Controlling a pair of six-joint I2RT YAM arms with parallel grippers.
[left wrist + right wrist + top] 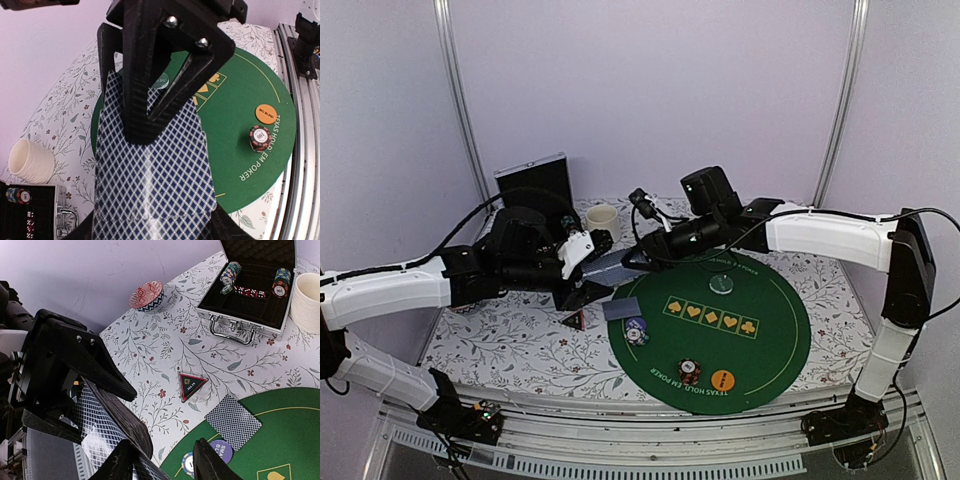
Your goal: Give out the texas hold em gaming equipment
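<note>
Chip stacks [230,274] and red dice [248,291] in open case [220,320]

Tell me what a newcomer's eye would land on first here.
The round green poker mat stands out on the floral tablecloth, right of centre, with an orange disc near its near edge. At its far-left edge the left gripper pinches blue-checked playing cards, the right gripper open close beside them.
</note>
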